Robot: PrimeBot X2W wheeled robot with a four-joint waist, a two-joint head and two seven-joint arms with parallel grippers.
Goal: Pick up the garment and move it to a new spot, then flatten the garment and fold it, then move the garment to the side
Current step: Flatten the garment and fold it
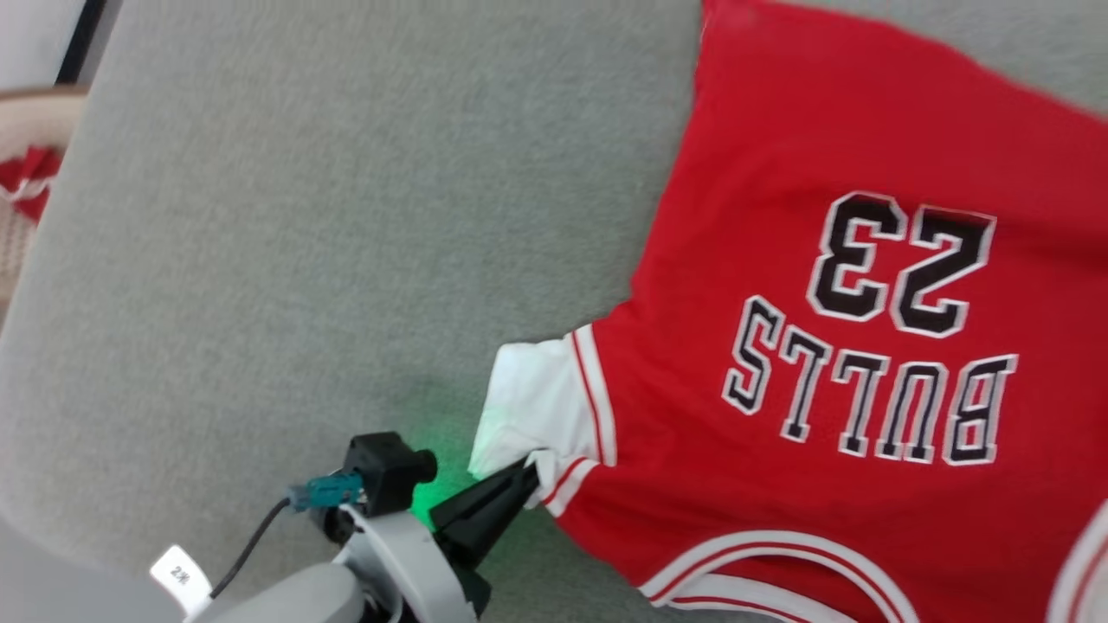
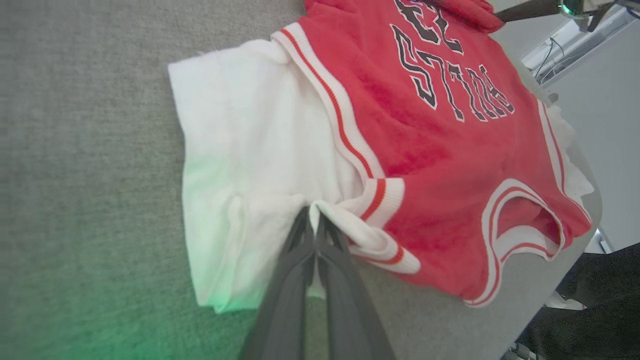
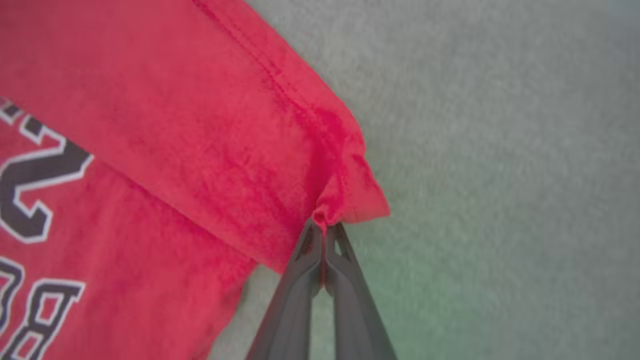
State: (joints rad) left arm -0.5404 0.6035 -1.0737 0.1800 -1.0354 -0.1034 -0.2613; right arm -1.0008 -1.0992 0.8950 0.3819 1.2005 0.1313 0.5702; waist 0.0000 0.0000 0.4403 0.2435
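Observation:
The garment (image 1: 831, 260), a red jersey with black white-outlined lettering and the number 23, lies spread on the grey table at the right of the head view. Its white sleeve (image 1: 528, 394) points left. My left gripper (image 1: 526, 474) is shut on the sleeve's striped cuff; the left wrist view shows the dark fingers pinching white fabric (image 2: 314, 220) of the garment (image 2: 425, 150). In the right wrist view my right gripper (image 3: 325, 227) is shut on a puckered corner of the red hem (image 3: 345, 200).
Grey felt-like tabletop (image 1: 303, 216) stretches left of the jersey. Another bit of red and white cloth (image 1: 26, 177) sits past the table's left edge. The table's edge and the floor (image 2: 605, 125) lie beyond the jersey in the left wrist view.

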